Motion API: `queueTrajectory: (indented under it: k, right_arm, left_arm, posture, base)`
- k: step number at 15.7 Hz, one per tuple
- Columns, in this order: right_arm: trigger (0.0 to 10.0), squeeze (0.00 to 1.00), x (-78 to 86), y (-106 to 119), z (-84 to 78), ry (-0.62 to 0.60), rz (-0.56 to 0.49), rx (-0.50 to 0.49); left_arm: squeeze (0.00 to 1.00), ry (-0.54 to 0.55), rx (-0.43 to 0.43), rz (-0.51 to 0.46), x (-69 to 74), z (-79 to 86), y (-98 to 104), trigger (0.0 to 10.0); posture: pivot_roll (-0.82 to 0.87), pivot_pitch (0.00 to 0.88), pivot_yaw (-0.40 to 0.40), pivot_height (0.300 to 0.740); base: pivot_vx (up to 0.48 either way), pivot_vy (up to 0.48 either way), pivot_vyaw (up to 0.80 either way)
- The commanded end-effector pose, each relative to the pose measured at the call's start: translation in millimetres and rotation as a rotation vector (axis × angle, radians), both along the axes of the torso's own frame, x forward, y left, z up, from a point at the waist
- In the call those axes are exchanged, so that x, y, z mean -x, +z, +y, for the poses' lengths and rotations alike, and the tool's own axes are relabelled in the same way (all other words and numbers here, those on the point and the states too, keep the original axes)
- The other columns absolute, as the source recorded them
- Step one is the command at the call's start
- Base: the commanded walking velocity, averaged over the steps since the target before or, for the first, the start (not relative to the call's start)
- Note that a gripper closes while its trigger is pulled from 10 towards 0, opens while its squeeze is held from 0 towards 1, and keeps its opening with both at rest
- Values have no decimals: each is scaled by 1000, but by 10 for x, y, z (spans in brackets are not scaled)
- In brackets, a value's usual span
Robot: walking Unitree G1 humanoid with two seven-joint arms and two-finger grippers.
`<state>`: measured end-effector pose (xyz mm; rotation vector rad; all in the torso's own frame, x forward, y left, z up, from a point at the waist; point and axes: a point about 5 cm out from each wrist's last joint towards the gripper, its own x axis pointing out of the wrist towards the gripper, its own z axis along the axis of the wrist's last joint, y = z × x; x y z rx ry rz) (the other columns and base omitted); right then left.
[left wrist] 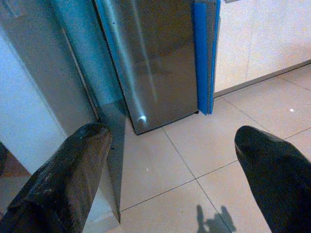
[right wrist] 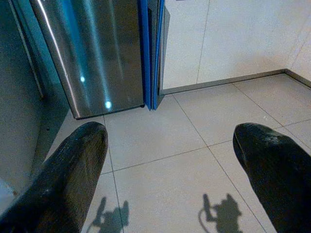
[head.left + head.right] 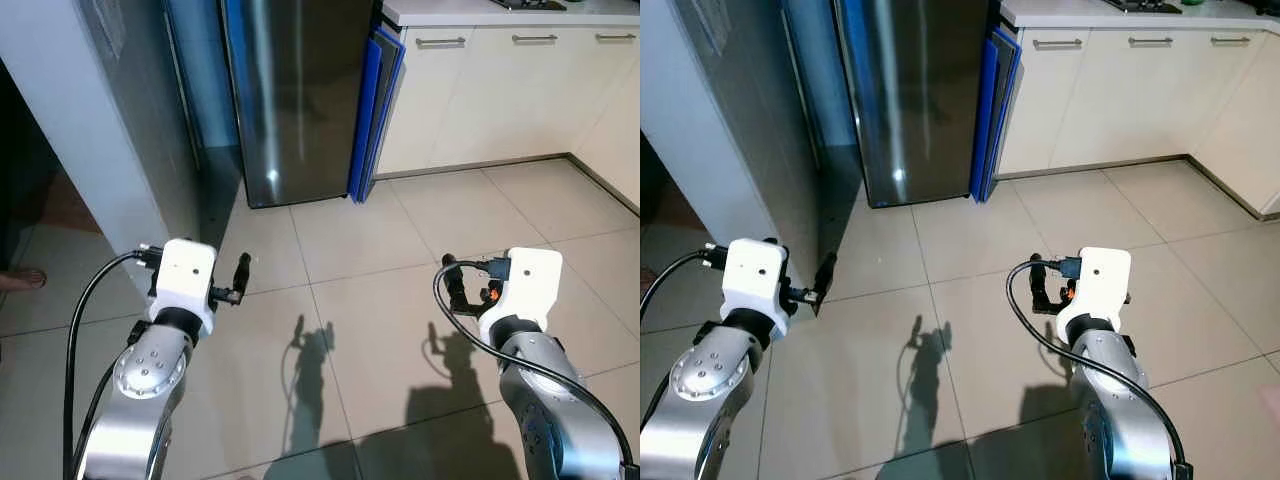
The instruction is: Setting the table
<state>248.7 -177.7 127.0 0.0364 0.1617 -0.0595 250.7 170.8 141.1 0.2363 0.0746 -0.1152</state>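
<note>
I hold both arms out over open tiled floor [image 3: 380, 300]. My left gripper [image 3: 240, 278] and right gripper [image 3: 455, 285] gape wide, empty. The steel fridge [image 3: 290, 100] stands ahead, wall corner [image 3: 120, 200] near my left, cabinets [image 3: 480, 90] ahead-right. No tableware visible.

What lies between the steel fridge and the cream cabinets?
A blue panel stands upright between the fridge and the cabinets, clearest in the left eye view.
</note>
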Motion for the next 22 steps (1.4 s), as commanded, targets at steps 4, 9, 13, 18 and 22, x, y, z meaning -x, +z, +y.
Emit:
queueTrajectory:
  k: [4,9,13,18,22]
  right_arm:
    - [10000,0,15,48,-23,-19,3,7]
    - [10000,0,14,117,-49,-19,-3,11]
    - [10000,0,26,103,-93,-26,8,25]
    - [10000,0,99,176,-169,-65,-48,12]
    - [10000,0,235,335,-74,31,-202,-8]
  left_arm:
    - [0,-48,-14,-11,-10,-96,72,10000]
    - [0,-50,-7,-1,-16,-98,61,10000]
    - [0,-46,-8,-4,-44,-116,48,10000]
    - [0,-33,10,-4,-42,-130,43,10000]
    - [0,-98,65,-215,56,-170,286,10000]
  posture:
    - [-50,0,-12,740]
    - [-59,0,-23,740]
    - [-64,0,-21,740]
    - [-58,0,-27,740]
    - [-47,0,-34,740]
  base:
    - [-317,0,0]
    - [-323,0,0]
    - [-323,0,0]
    - [-62,0,-640]
    - [0,0,-800]
